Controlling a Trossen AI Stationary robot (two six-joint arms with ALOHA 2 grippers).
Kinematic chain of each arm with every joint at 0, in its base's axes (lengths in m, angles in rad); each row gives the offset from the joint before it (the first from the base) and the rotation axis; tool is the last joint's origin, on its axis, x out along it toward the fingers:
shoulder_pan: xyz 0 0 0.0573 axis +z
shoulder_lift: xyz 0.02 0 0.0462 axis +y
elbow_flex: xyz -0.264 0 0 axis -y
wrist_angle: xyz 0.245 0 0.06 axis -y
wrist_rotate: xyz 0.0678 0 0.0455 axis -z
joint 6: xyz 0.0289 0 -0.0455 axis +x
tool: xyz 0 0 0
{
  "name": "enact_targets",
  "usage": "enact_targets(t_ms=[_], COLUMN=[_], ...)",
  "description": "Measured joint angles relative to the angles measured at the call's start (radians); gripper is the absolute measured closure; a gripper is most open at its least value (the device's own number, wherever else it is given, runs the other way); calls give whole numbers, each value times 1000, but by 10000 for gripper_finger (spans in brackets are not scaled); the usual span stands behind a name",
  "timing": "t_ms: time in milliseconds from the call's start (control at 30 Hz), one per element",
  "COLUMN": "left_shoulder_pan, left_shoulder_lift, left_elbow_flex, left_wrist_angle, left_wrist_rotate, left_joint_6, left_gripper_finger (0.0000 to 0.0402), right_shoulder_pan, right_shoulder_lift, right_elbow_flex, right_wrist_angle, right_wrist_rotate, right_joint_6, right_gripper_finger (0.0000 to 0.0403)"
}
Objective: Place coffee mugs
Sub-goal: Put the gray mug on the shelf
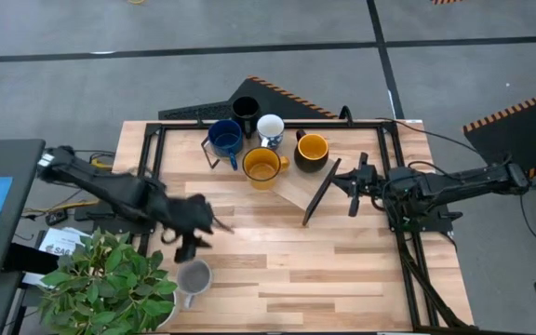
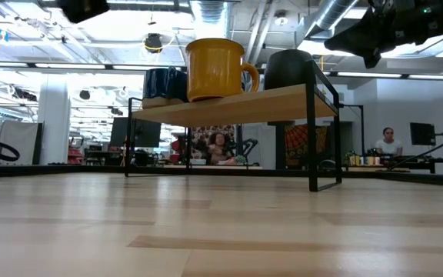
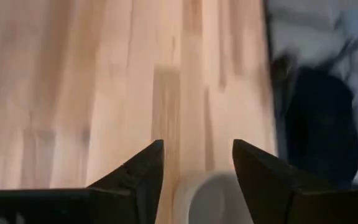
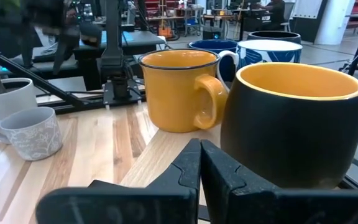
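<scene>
While left hand (image 1: 196,234) hovers, grey mug (image 1: 194,279) below.

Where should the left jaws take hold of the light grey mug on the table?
Probably the rim wall, from above: the light grey mug stands upright, mouth open, handle pointing toward the front edge of the table. The left gripper hovers beside it, jaws open.

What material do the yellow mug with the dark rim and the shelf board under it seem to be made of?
The yellow mug with the dark rim looks like glazed ceramic or perhaps enamelled metal: smooth, slightly glossy, thin dark lip. The pale shelf board looks like light wood with visible grain, held in a black metal frame.
</scene>
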Motion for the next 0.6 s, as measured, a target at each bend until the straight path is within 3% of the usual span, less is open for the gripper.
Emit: enact_targets(t_ms=[300, 600], left_shoulder_pan=[-174, -240], left_shoulder_lift=[246, 351], left_elbow_flex=[6, 6], left_wrist_angle=[-93, -139], left_wrist_rotate=[-9, -44], left_joint_6=[19, 24], left_gripper_finger=[223, 223], right_shoulder_pan=[0, 0], right_shoulder_lift=[0, 0], right_elbow_flex=[0, 0], right_wrist_angle=[-4, -4], right_wrist_rotate=[-1, -2], right_joint_6=[0, 1], right_gripper_finger=[368, 368])
